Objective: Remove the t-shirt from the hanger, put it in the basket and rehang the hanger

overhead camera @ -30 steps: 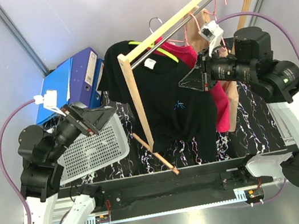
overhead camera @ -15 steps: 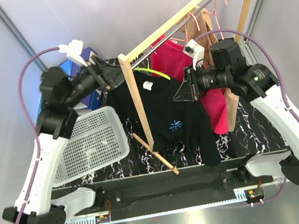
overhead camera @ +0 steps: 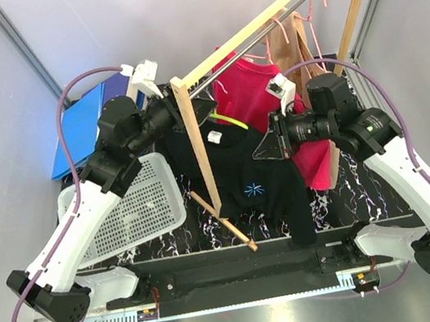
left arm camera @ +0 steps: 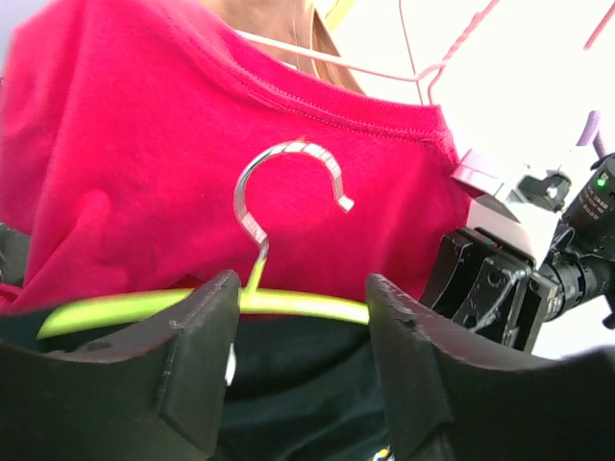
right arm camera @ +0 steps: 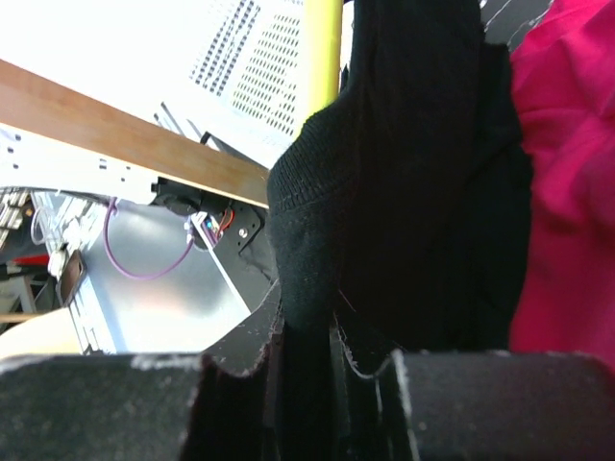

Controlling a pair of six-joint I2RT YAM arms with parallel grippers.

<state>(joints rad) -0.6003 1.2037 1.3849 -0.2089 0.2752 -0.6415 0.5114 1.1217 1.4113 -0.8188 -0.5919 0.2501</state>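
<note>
Right of the white basket, black t-shirt on yellow hanger

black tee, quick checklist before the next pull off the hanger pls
1. Right gripper pinching the tee: ok.
2. Left gripper shut on the hanger: not ok, jaws open on either side of the bar.
3. Hook free, nothing through it: ok.
4. Tee off the hanger: not ok, collar is over it.
5. Red shirt clear of the hook: ok, it hangs right behind.
</note>
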